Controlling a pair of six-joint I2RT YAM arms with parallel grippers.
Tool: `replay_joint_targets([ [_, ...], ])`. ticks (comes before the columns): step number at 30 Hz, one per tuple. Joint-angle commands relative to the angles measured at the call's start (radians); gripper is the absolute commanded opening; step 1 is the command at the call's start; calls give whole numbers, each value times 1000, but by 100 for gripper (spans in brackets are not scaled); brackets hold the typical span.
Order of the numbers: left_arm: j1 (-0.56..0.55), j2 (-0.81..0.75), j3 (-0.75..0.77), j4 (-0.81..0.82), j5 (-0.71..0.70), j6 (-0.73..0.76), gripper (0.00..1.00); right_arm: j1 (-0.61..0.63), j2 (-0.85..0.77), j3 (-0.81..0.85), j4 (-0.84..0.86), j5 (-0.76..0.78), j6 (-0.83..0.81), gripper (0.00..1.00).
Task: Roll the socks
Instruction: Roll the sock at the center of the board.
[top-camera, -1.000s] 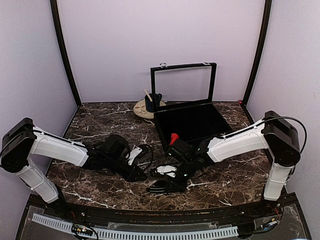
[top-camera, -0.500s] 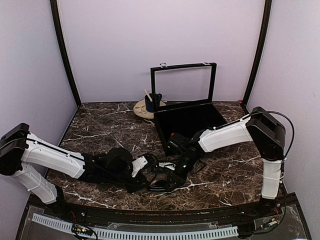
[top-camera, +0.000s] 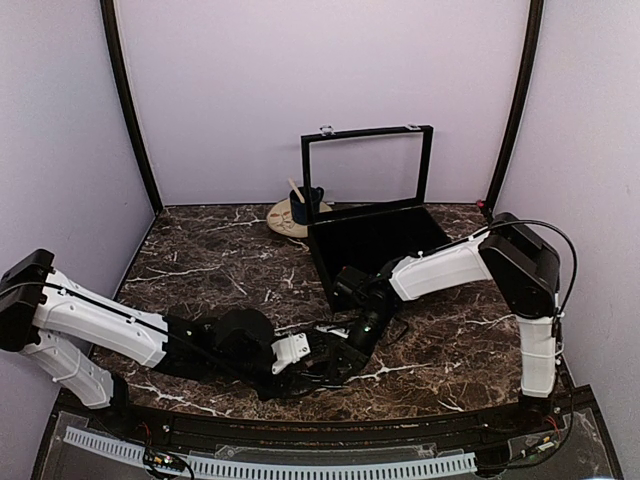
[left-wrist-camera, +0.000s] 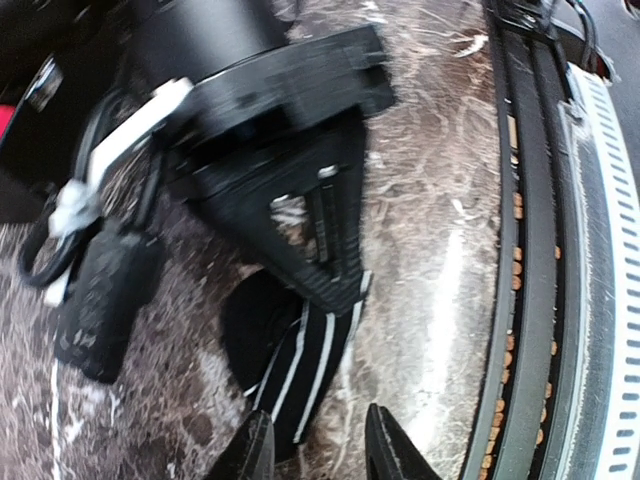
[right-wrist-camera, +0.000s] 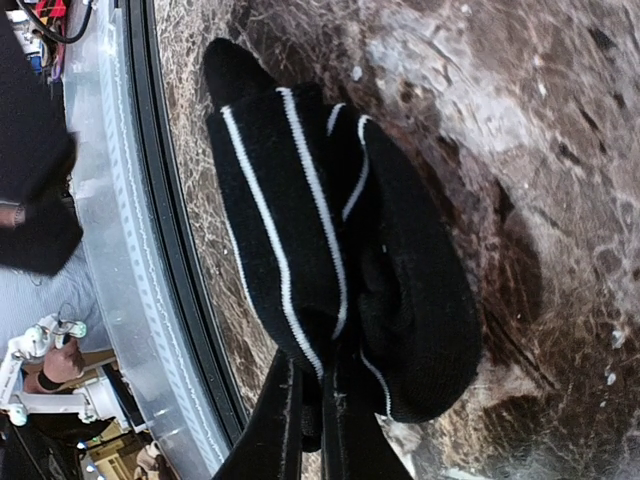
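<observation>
The socks (right-wrist-camera: 330, 250) are black with thin white stripes and lie bunched in a fold on the marble near the table's front edge. My right gripper (right-wrist-camera: 315, 385) is shut on the fold's near end. In the left wrist view the socks (left-wrist-camera: 300, 360) stretch out from under the right gripper (left-wrist-camera: 335, 285) toward my left gripper (left-wrist-camera: 318, 425). Its jaws stand apart, and the striped end lies on the table just ahead of its left fingertip. From the top, both grippers meet low at front centre, left gripper (top-camera: 300, 362) beside right gripper (top-camera: 345, 352), with the socks hard to make out between them.
A black box (top-camera: 330, 268) with its lid frame (top-camera: 365, 165) upright stands at back centre. A dark blue mug (top-camera: 306, 203) sits on a pale plate (top-camera: 280, 222) to the box's left. The table's black front rail (left-wrist-camera: 520, 250) runs close beside the socks.
My left arm has stretched right along the front edge until its gripper reached the socks. My right arm has turned its gripper in place, its elbow swinging inward, still gripping the socks.
</observation>
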Motion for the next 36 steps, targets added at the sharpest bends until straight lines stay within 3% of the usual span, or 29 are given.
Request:
replay_joint_targets([
  [1, -29, 29, 36, -32, -13, 98, 34, -7, 35, -2, -51, 19, 21, 0],
  [17, -63, 164, 80, -9, -208, 246, 34, -9, 37, -8, -59, -12, 28, 0],
  [36, -62, 237, 114, -26, -130, 286, 32, -12, 63, 20, -94, -24, -1, 0],
])
